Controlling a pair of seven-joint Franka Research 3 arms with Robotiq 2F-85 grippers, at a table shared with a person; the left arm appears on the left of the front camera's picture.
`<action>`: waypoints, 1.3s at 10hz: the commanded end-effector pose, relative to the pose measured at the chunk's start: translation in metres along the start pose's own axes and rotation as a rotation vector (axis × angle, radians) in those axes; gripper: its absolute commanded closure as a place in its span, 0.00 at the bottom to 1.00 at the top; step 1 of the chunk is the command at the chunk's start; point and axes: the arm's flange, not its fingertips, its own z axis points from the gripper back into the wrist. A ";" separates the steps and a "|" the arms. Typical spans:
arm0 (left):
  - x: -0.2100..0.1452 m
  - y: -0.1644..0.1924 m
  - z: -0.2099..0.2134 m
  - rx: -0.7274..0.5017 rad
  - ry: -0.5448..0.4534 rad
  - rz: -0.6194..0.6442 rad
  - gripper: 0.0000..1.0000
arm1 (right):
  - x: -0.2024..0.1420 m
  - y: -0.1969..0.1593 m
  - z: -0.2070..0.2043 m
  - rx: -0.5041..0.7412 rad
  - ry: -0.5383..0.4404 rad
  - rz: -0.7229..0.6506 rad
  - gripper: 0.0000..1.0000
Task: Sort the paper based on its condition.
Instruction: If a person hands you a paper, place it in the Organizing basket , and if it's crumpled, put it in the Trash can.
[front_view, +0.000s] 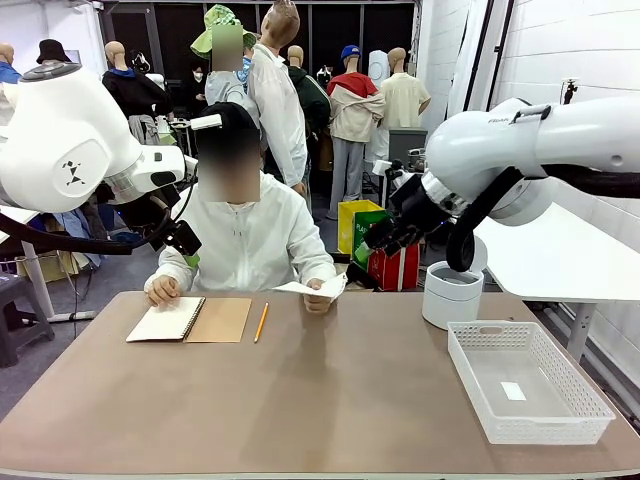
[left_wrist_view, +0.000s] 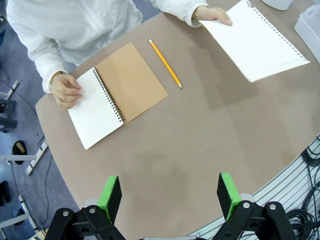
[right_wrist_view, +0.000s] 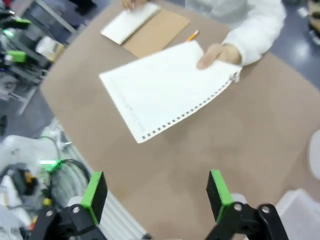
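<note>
Brown and round-cornered, the table (front_view: 330, 400) spans the whole scene, and its near half is bare except at the right. At the near right stands a white mesh basket (front_view: 468, 378) with a small white label (front_view: 513, 391) lying on its floor. Just beyond the basket's far left corner sits a white round tub (front_view: 452, 298).

Farther back on the left lies an open spiral notebook (front_view: 190, 320), cream page to the left and brown cover to the right. A yellow pencil (front_view: 261, 322) lies just right of it, not touching.

At the far edge near the middle, the paper (front_view: 312, 289) is a single smooth white sheet with a row of punched holes along one side. A person's hand (front_view: 320, 298) holds it by one end, a little above the tabletop. The person's other hand (front_view: 162, 291) rests on the notebook's far left corner.

The left gripper (left_wrist_view: 170, 192) hangs high over the left side of the table, its green-padded fingers spread wide with nothing between them. The right gripper (right_wrist_view: 155, 192) hangs over the far right, just right of the sheet, its fingers likewise wide apart and empty.

Behind the seated person in white (front_view: 250, 235), the room holds a white side table (front_view: 560, 260) at the right, a red bag (front_view: 395, 268) on the floor and a pale panelled wall (front_view: 560, 50).
</note>
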 end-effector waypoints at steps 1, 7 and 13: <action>0.000 0.001 0.000 -0.002 -0.006 0.002 0.00 | 0.001 -0.013 -0.010 0.089 0.005 -0.162 0.00; 0.000 0.001 0.000 -0.002 -0.006 0.002 0.00 | -0.010 -0.024 -0.015 0.099 0.038 -0.176 0.00; 0.000 0.001 0.000 -0.002 -0.006 0.002 0.00 | -0.017 -0.062 -0.026 0.254 0.031 -0.534 0.00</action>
